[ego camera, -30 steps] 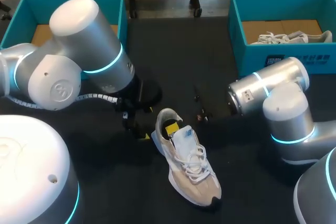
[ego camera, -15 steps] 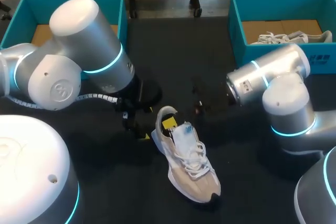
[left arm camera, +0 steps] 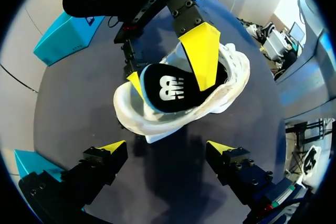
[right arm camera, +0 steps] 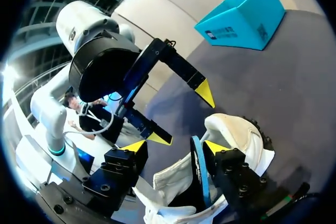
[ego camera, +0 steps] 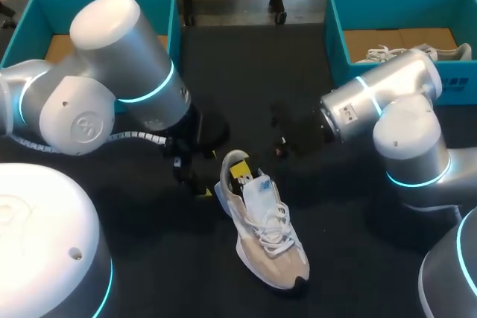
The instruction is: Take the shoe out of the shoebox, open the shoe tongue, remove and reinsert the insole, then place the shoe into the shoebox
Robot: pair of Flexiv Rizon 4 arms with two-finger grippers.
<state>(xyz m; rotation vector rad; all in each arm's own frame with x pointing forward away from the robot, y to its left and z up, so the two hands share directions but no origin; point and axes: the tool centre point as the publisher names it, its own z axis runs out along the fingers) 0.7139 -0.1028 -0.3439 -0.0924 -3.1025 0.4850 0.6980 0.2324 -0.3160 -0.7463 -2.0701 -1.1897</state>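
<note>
The shoe (ego camera: 270,243) lies in the middle of the table (ego camera: 246,65), heel at the far end. The right gripper (right arm camera: 176,148) reaches into its opening, fingers spread. The black insole (left arm camera: 168,88) stands between them, against one finger. The left gripper (left arm camera: 167,149) hovers just left of the heel, fingers spread.

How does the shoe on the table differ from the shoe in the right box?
The shoe on the table lies on the dark tabletop; the shoe in the right box lies inside its teal box. The right tool has a yellow finger in the table shoe's opening; nothing touches the boxed shoe. Both are pale with white laces.
</note>
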